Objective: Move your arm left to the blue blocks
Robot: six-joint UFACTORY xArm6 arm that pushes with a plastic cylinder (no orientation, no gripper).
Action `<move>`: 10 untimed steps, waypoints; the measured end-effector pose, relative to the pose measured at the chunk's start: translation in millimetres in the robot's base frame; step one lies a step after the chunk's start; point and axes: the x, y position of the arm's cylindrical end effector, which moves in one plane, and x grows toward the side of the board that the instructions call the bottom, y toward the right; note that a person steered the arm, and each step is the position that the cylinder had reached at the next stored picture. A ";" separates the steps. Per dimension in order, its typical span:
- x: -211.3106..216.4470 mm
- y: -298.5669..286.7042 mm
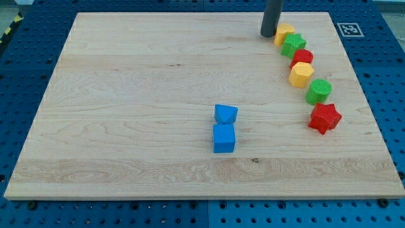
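Observation:
Two blue blocks sit together near the board's middle: a blue wedge-like block (pixel 226 114) and right below it a blue cube (pixel 224 139), touching. My tip (pixel 270 35) is at the view's top right, just left of a yellow block (pixel 284 33). The tip is far above and to the right of the blue blocks.
A curved line of blocks runs down the right side: the yellow block, a green star (pixel 293 45), a red block (pixel 302 57), a yellow hexagon (pixel 301 75), a green cylinder (pixel 319 91), a red star (pixel 324 118). The wooden board (pixel 126 95) lies on a blue pegboard table.

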 end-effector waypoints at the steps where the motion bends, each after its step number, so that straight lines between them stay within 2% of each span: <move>1: -2.9 6.2; 3: -9.5 23.9; 5: -2.7 -27.0; 8: 95.2 -175.7; 9: 133.6 -202.9; 10: 170.6 -203.3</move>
